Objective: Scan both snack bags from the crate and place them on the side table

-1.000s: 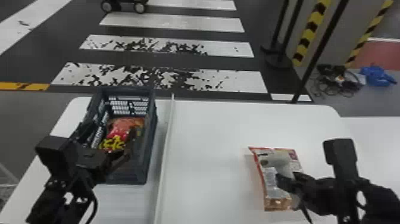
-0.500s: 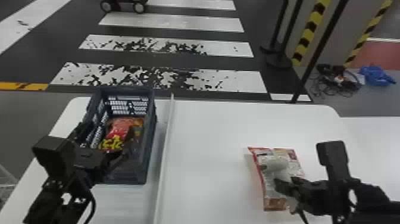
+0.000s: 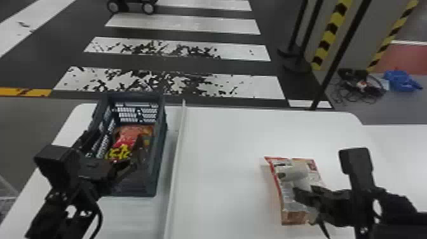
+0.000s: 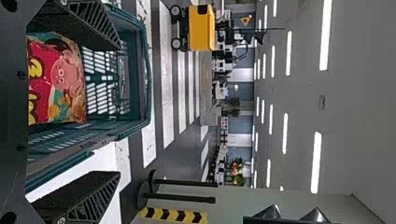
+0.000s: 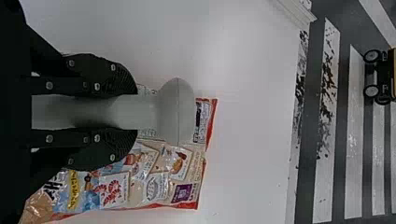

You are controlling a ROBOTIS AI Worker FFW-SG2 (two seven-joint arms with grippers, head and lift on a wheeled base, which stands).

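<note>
In the head view my left gripper (image 3: 111, 142) is over the dark crate (image 3: 162, 139), its fingers spread to either side of a red and yellow snack bag (image 3: 127, 135) inside. In the left wrist view the left gripper (image 4: 117, 110) stands open, with nothing held, and the snack bag (image 4: 60, 79) lies in the crate (image 4: 144, 70). My right gripper (image 3: 304, 197) is shut on a grey handheld scanner (image 3: 294, 174) above a clear-and-red snack bag (image 3: 290, 206) on the white table. The right wrist view shows the right gripper (image 5: 135, 112) holding the scanner (image 5: 176, 112), which covers part of the snack bag (image 5: 140, 182).
A raised white strip (image 3: 176, 152) runs along the table (image 3: 228, 139) between the crate and the bag on the right. Another white surface (image 3: 400, 143) adjoins at the right. Dark poles (image 3: 338, 57) stand behind the table.
My right gripper, with the scanner, has shifted slightly left and towards the near side over the bag. The left arm has hardly moved.
</note>
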